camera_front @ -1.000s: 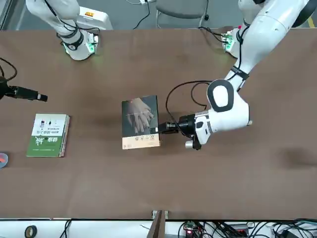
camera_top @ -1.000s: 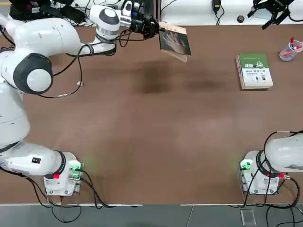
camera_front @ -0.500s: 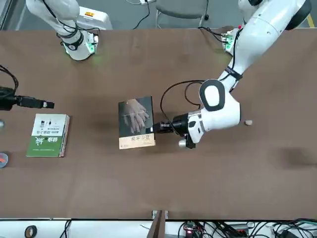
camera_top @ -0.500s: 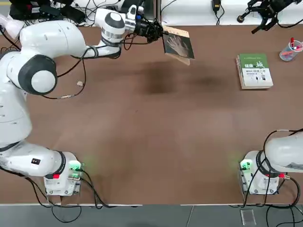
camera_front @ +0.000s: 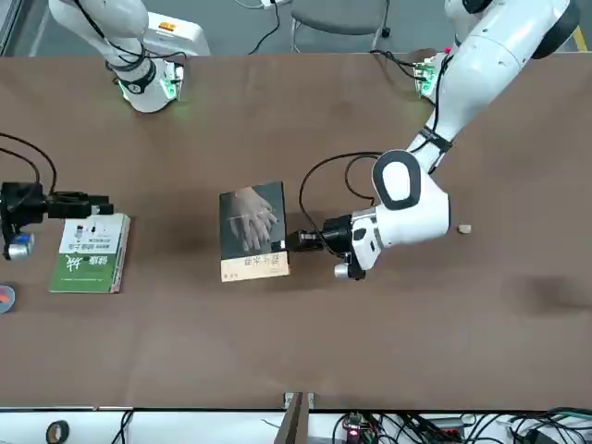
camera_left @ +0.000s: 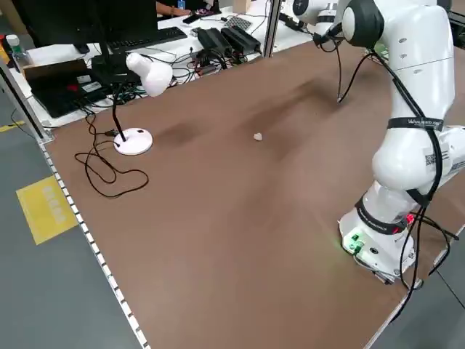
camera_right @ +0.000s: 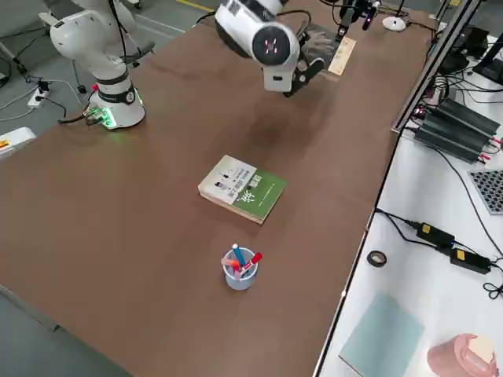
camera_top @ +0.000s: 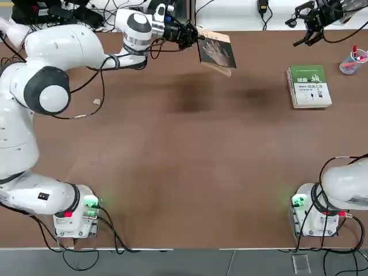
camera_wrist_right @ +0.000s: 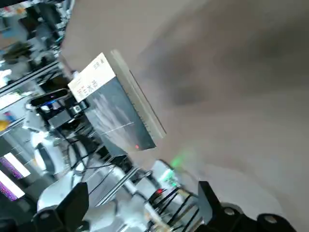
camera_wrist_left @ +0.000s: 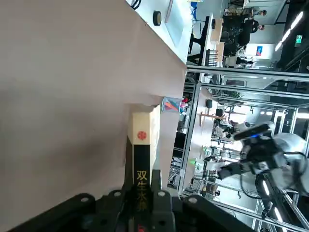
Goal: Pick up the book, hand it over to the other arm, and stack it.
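Right gripper [camera_top: 297,42] has swung in toward the held book [camera_top: 217,50]
Left gripper [camera_front: 289,242] has its jaws clamped on the book, above the desk [camera_top: 172,172]; the right's jaws are wide apart.

Surfaces: matt, smooth, some metal.
Broad brown tabletop [camera_top: 190,172] looked matt and smooth; rounded white arm casings [camera_top: 54,46] looked like smooth plastic; slim grey frame post [camera_right: 440,63], bare metal.

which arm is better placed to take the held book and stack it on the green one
Probably the right: its tool is open and empty, facing the hand book, and nearer the green book; the left tool grips the hand book.
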{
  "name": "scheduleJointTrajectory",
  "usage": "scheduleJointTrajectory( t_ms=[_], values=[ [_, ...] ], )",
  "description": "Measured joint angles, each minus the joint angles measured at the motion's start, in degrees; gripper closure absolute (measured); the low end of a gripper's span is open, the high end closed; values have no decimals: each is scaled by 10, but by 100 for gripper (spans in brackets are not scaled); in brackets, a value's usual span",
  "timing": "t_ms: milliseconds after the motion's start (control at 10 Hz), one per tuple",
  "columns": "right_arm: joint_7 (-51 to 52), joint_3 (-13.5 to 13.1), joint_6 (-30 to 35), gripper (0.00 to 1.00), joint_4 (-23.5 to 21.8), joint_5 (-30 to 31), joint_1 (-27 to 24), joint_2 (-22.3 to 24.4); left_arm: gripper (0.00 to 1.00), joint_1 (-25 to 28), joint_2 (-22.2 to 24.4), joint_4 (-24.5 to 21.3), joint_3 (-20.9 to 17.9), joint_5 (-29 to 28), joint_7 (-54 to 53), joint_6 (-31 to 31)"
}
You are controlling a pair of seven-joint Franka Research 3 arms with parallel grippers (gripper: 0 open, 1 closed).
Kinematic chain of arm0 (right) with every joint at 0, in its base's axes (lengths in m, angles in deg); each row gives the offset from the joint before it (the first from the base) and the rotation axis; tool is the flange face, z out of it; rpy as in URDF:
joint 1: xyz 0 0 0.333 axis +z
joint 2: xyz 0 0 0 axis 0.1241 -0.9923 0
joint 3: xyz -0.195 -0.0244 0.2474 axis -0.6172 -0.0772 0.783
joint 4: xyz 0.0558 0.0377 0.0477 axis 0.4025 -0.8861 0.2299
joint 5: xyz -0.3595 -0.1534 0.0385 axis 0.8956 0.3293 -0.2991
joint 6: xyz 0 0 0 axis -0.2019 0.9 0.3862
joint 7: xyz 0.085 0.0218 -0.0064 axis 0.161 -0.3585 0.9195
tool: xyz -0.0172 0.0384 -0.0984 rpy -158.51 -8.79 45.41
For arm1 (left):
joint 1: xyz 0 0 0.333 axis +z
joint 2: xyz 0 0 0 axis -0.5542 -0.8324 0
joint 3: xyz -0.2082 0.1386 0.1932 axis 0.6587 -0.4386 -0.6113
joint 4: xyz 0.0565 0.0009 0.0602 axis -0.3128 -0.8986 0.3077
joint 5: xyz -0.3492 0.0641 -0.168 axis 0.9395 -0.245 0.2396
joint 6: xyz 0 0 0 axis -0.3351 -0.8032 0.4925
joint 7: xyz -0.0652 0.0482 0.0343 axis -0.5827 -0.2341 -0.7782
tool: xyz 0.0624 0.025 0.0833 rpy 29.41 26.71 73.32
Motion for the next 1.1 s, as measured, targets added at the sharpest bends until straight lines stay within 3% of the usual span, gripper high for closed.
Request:
scheduleJointTrajectory(
  t_ms=[400, 700, 1100],
  values=[
    [75, 0, 10, 0, -3, -61, -11, -69, 99, -1, -1, 4, 0, 0, 0, 0],
    [97, 4, 0, 0, -3, -87, -8, -79, 99, -5, -1, 11, 1, 0, 1, 0],
    [136, 7, -66, 0, -18, -121, -3, -79, 99, -11, -5, 13, 1, 0, 2, 0]
  ],
)
